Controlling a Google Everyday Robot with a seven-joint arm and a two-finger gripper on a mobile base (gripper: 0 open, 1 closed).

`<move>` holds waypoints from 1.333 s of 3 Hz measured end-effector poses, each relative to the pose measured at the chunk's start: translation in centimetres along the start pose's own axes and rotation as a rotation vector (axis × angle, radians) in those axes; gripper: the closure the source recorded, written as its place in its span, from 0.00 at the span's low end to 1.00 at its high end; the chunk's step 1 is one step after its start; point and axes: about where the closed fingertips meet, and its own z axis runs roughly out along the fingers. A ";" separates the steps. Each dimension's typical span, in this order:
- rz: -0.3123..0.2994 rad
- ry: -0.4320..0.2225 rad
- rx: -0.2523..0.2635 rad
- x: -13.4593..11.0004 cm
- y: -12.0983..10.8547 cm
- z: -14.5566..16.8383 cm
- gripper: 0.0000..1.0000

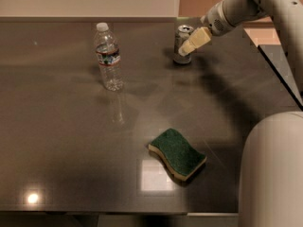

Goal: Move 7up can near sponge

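Note:
The 7up can (182, 37) stands upright at the far side of the dark table, right of centre. My gripper (185, 49) reaches in from the upper right and its pale fingers overlap the can's right front, hiding part of it. The sponge (177, 153), dark green on top with a pale yellow layer below, lies flat near the front of the table, well apart from the can.
A clear plastic water bottle (108, 57) stands upright left of the can. The dark table (66, 141) ends at its front edge near the bottom. My pale robot body (272, 174) fills the lower right. A second dark surface (284, 67) lies at the right.

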 end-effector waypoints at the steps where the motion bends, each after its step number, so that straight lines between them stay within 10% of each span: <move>1: 0.043 -0.044 -0.019 -0.4 -0.3 0.7 0.00; 4: 0.101 -0.114 -0.054 -0.7 0.2 -0.1 0.62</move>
